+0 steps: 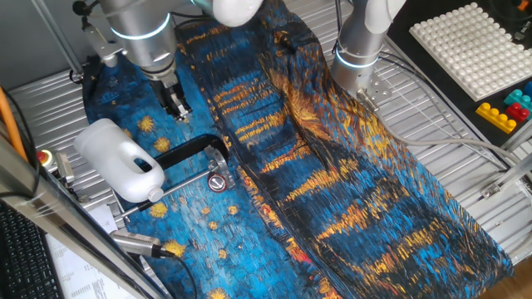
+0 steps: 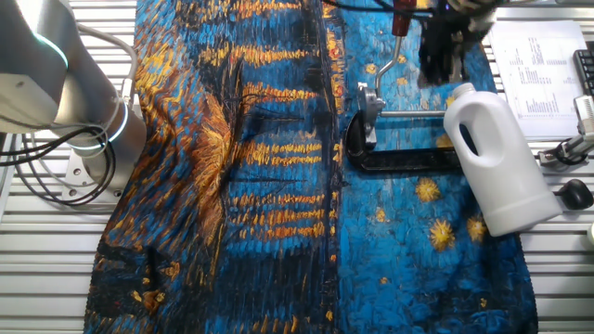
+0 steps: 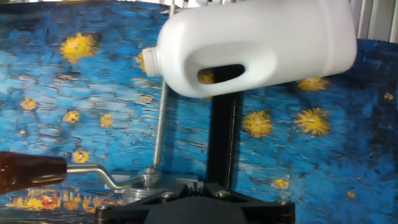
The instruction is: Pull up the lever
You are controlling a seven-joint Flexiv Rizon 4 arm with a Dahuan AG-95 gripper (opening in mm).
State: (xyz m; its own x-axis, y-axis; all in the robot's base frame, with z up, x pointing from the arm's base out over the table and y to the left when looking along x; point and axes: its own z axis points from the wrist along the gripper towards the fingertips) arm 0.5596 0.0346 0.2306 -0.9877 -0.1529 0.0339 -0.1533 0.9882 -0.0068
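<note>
Lever (image 3: 28,172) lies at about nine o'clock from the gripper (image 1: 177,110) in the hand view, its long axis running nine-to-three, red sleeve outward, joined to the clamp (image 2: 399,153). Gripper hovers well above; whether its fingers are parted I cannot tell.

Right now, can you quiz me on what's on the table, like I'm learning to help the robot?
1. True or false: the white jug lies on its side.
2. The sleeve on the lever is: A green, B dark red, C yellow?
3. Fill in: the clamp rests on a patterned blue ____.
Key: 1 true; 2 B; 3 cloth.
</note>
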